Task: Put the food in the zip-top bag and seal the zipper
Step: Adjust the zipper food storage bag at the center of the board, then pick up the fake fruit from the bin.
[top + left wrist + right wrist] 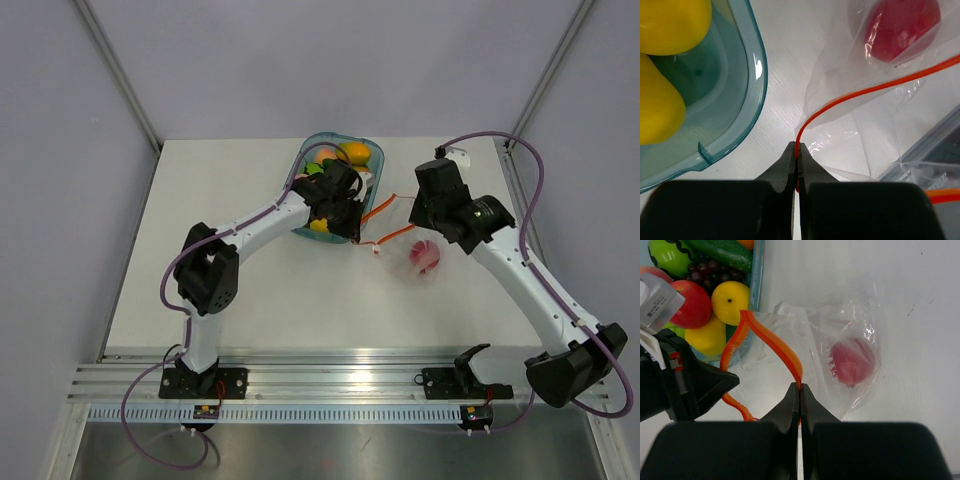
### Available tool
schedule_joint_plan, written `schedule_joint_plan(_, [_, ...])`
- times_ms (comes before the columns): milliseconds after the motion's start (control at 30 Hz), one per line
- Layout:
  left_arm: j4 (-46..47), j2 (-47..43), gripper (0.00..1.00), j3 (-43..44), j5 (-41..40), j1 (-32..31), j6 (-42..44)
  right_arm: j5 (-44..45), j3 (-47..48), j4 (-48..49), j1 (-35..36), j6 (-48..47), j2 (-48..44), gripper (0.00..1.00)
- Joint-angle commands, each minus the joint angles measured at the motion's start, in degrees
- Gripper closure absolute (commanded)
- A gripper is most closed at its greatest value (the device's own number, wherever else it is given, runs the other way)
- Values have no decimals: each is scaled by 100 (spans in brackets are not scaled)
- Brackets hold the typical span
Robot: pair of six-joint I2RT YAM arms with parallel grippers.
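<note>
The left tool [797, 150] and right tool [800, 389] pinch the red-orange zipper [775, 342] of a crinkly clear zip-top bag [860, 315] holding one red apple [852, 361] on the bench [920, 290].

Left arm [255, 222] elbow-bent, reaching from near edge toward bench far centre. Right arm [520, 270] angles inward from near-right corner. Left tool [797, 150] and right tool [800, 389] each pinched tight on zipper [772, 342].
</note>
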Motion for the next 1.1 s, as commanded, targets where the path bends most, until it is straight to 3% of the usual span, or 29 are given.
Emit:
schedule_joint_plan(0, [406, -196, 100, -74, 248, -45, -96, -2, 267, -229, -23, -152, -184, 100])
schedule_joint_plan(33, [441, -196, 98, -66, 327, -54, -114, -2, 223, -229, -23, -143, -184, 100])
schedule_joint_plan(133, [468, -248, 81, -30, 345, -80, -140, 15, 135, -177, -23, -73, -132, 100])
schedule_joint_plan(167, [459, -274, 63, -39, 327, -80, -140, 7, 108, -142, -23, -64, -131, 100])
schedule_joint_plan(333, [371, -555, 31, -48, 108, -80, -70, 15, 3, -27, -23, -38, -88, 100])
schedule_joint_plan(733, [810, -1408, 34, -188, 222, -63, -228, -11, -243, 131, -23, 6, -26, 100])
schedule_joint_plan(933, [1241, -1821, 38, -628, -383, 314, -615, -108, -314, 175, -23, 33, -44, 100])
schedule_joint_plan(967, [1172, -1813, 37, -654, -611, 376, -685, -108, -322, 184, -23, 33, -61, 100])
schedule_joint_plan(1033, [1022, -1734, 21, -619, -1411, 464, -599, -125, -340, 219, -23, 15, -105, 100])
schedule_joint_plan(1067, [1004, -1690, 21, -628, -1717, 473, -528, -125, -340, 228, -23, 15, -96, 100])
